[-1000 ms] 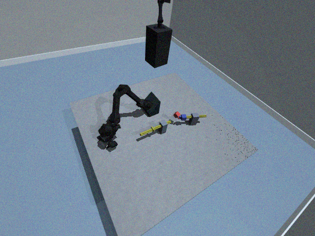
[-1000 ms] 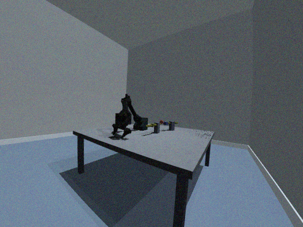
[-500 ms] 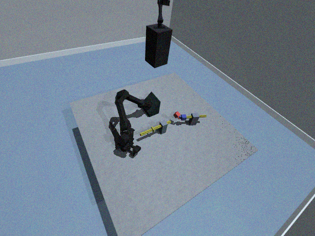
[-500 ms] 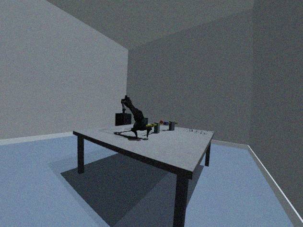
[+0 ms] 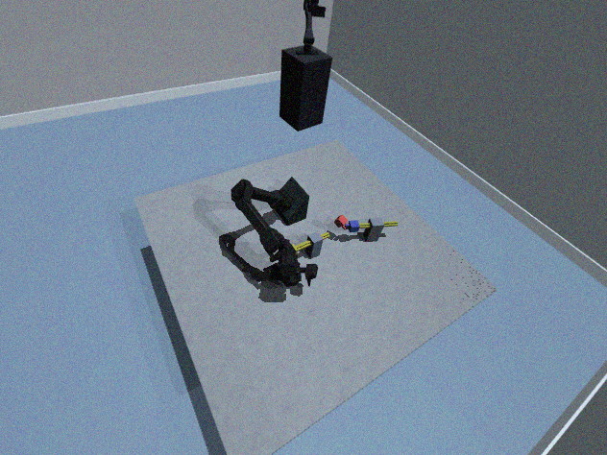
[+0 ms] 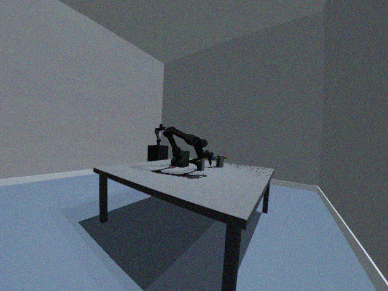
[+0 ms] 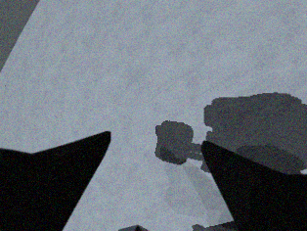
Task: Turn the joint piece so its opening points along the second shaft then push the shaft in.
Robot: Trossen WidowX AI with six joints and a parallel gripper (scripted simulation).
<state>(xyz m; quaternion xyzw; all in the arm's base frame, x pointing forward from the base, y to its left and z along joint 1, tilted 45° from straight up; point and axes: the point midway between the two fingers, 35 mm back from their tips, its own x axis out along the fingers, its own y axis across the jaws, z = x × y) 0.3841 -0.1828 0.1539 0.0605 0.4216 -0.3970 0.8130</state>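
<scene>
The second shaft (image 5: 307,242), yellow, runs through a grey block (image 5: 315,249) (image 6: 201,164) near the middle of the table. Beyond its far tip is the joint piece, a red part (image 5: 340,221) hinged to a blue part (image 5: 353,225) (image 6: 213,157). The joint piece is on the first yellow shaft (image 5: 390,224) (image 6: 220,161), fixed in a dark block (image 5: 375,229). My gripper (image 5: 310,275) (image 6: 207,155) (image 7: 157,140) is open and empty. It hangs low over the table, just in front of the second shaft's block, touching nothing. The wrist view shows only bare table and shadows between the fingers.
The arm's base (image 5: 294,202) (image 6: 181,159) stands behind the second shaft. A tall black pedestal (image 5: 303,87) (image 6: 157,152) with a camera stand is beyond the table's far edge. The table's right edge (image 6: 256,203) is well away from the parts.
</scene>
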